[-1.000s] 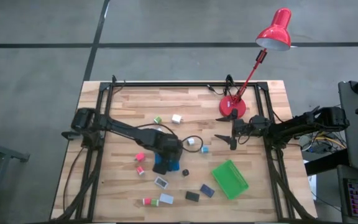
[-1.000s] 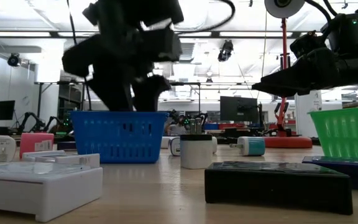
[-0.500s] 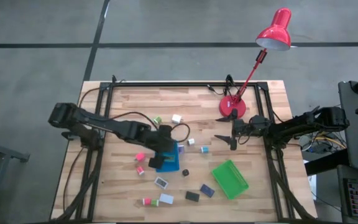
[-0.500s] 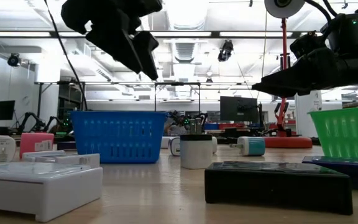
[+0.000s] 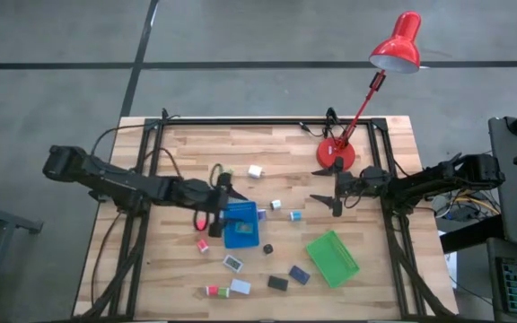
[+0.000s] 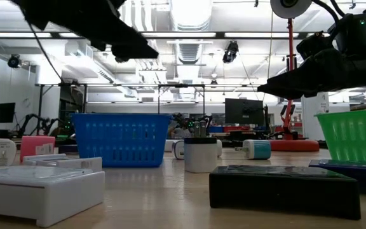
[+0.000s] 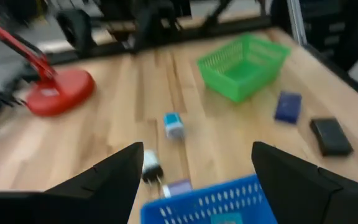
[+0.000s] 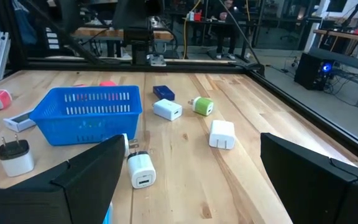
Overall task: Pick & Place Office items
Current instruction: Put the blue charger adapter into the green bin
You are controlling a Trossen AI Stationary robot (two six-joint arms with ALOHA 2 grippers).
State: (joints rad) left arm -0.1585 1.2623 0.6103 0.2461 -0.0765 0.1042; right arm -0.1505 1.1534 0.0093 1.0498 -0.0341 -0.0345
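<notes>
Small office items lie scattered on the wooden table: a white block [image 5: 256, 170], a green one [image 5: 227, 172], a light blue one [image 5: 295, 215], pink ones [image 5: 202, 224], a navy box [image 5: 299, 274] and a black box [image 5: 277, 283]. My left gripper [image 5: 222, 195] hangs open and empty above the table, just left of the blue tray [image 5: 240, 224]. Its fingers frame the tray's rim [image 7: 210, 199] in the left wrist view. My right gripper [image 5: 335, 199] waits open and level near the lamp base, with nothing between its fingers [image 8: 92, 174].
A green tray [image 5: 332, 257] stands near the right front of the table. A red desk lamp rests on its base [image 5: 337, 154] at the far right. White chargers [image 8: 142, 169] lie between my right gripper and the blue tray. Bare wood shows along the far edge.
My left gripper has risen from over the blue tray. It has tipped from pointing steeply down to slanting gently down. Its fingers have stayed open and empty.
</notes>
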